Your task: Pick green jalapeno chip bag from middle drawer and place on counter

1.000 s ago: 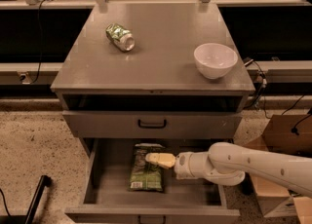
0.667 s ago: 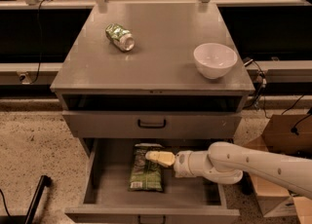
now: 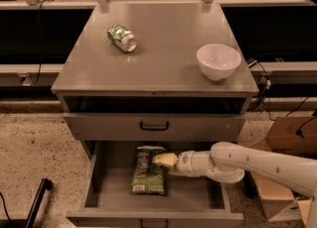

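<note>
Grasp step in hand: pincer [image 3: 165, 160] low in the open middle drawer [image 3: 198, 196], at the upper right edge of the green jalapeno chip bag [image 3: 147, 175]; apart or clamped, cannot tell. Next: firm hold, lift clear, up to the bench [image 3: 168, 38].

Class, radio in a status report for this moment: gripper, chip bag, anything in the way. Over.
Gripper inside open middle drawer, at far-right corner of green jalapeno chip bag. Bag flat on drawer floor. Nothing else on it.

Hand [image 3: 164, 160] in middle drawer [image 3: 92, 185], clear overhead, upper drawer front [image 3: 198, 127] behind; counter [image 3: 166, 48] free btwn can [image 3: 122, 37] & bowl [image 3: 218, 61].
</note>
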